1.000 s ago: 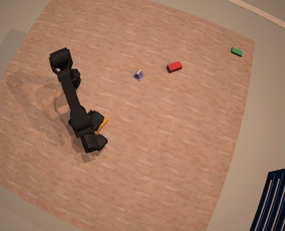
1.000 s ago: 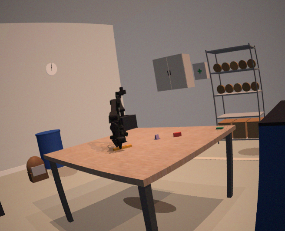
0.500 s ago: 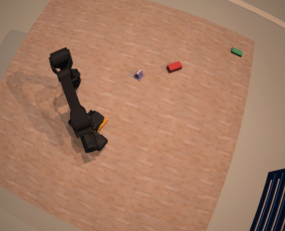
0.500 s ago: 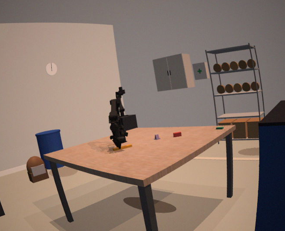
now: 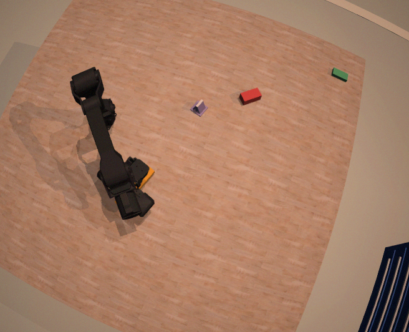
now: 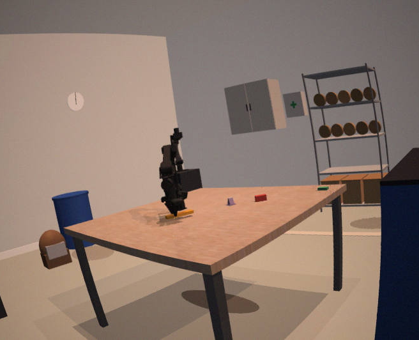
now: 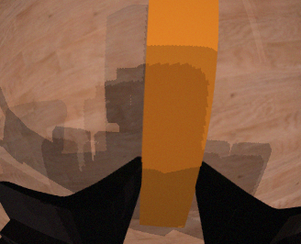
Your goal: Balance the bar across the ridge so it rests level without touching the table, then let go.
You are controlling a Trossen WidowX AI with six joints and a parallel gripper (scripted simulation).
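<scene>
The orange bar (image 5: 147,177) (image 6: 187,212) (image 7: 178,101) lies at table level under the arm, mostly hidden by the arm in the top view. My gripper (image 7: 170,165) (image 6: 175,214) is shut on the orange bar, one black finger against each long side, near the bar's lower end in the wrist view. Whether the bar touches the table cannot be told for sure. The ridge, a small purple wedge on a square base (image 5: 199,107) (image 6: 230,201), stands apart on the table, up and to the right of the gripper in the top view, with nothing on it.
A red block (image 5: 250,96) (image 6: 260,197) lies to the right of the ridge. A green block (image 5: 340,74) (image 6: 322,188) lies near the table's far right corner. The wooden table (image 5: 233,214) (image 6: 217,234) carries them all. The arm's shadow falls around the bar.
</scene>
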